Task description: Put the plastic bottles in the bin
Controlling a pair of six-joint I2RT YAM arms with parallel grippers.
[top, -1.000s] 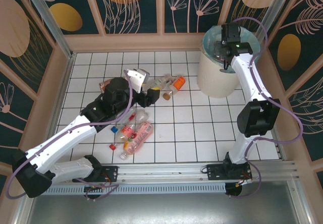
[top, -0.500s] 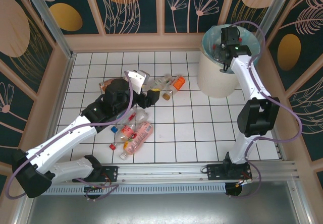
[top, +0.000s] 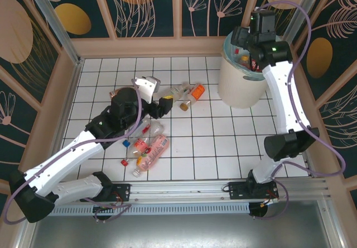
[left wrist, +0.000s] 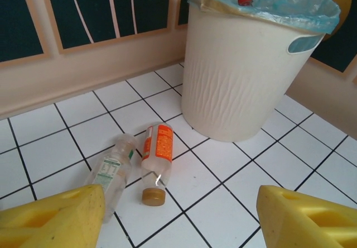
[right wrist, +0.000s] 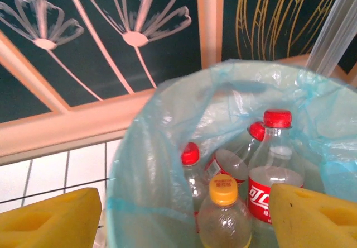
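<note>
Hovering over the bin [right wrist: 134, 164], the right pincer [right wrist: 184, 223] is released: its yellow fingers [right wrist: 50, 217] stand wide apart with nothing between them. Inside the blue-green liner below it, several plastic bottles stand upright. They include a red-labelled bottle [right wrist: 273, 189] with a red cap, a yellow-capped bottle [right wrist: 223, 214] just beside it, and two more red-capped ones behind.

The bin stands upright on the white tiled worktop [top: 212, 147], near the back right corner against the patterned wall.

The left pincer [left wrist: 181, 217] hangs high over the tiles, also released, its fingers spread wide and holding nothing. Ahead of it two bottles lie on their sides, just beside each other. One is an orange-labelled bottle [left wrist: 156, 147] with its tan cap toward the camera. The other, to its left, is a clear bottle [left wrist: 111, 170] with a green-and-white label. Both lie near the foot of the bin but apart from it.

From above, a further cluster lies beside the left arm, among it a pink-labelled bottle [top: 158, 146], well apart from the bin
</note>
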